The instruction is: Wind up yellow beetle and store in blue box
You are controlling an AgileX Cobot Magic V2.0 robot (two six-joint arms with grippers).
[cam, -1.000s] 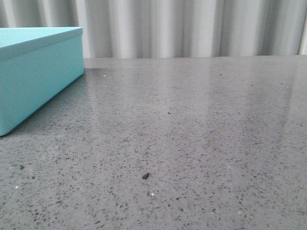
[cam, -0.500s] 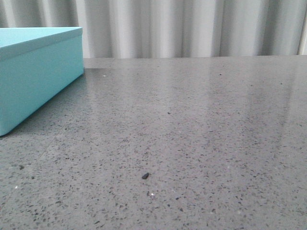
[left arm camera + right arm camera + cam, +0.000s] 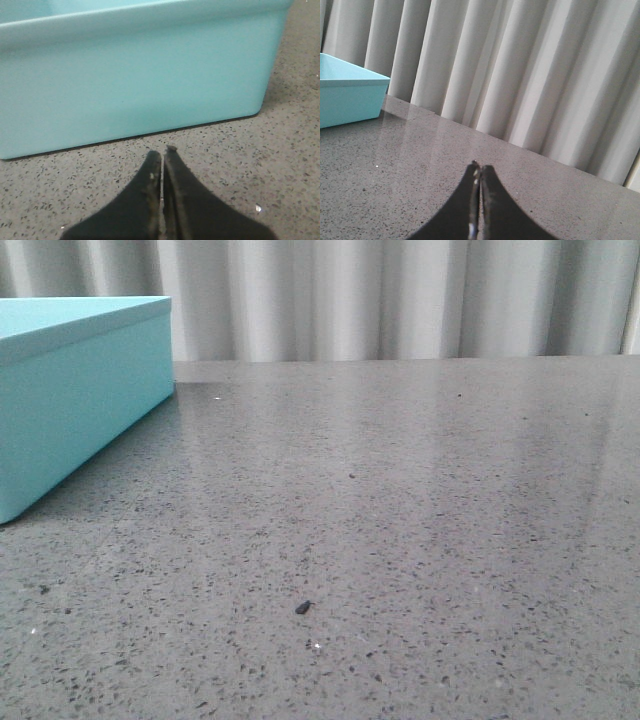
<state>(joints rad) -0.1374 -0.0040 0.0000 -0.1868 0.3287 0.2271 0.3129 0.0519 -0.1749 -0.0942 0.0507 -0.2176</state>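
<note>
**Both claws pressed closed, blue box at left of surface**

Blue box (image 3: 70,390): resting on the grey speckled surface (image 3: 400,520) at the far left of the front view, cut off by the frame edge; top rim and one long side wall visible. Interior not visible from the front.

Yellow beetle: not visible in any view; location cannot be told.

Left claw (image 3: 162,152): fingertips pressed together, nothing between them. Positioned low over the surface, pointing at the box's side wall (image 3: 140,85), near it but not touching.

Right claw (image 3: 479,170): fingertips pressed together, nothing between them. Positioned above bare surface (image 3: 395,165), well apart from the box (image 3: 347,97), which appears off to one side. Pleated pale curtain (image 3: 520,75) behind the far edge of the surface.

Small dark speck (image 3: 303,607) lying on the surface toward the near centre of the front view. Neither arm visible in the front view.
</note>
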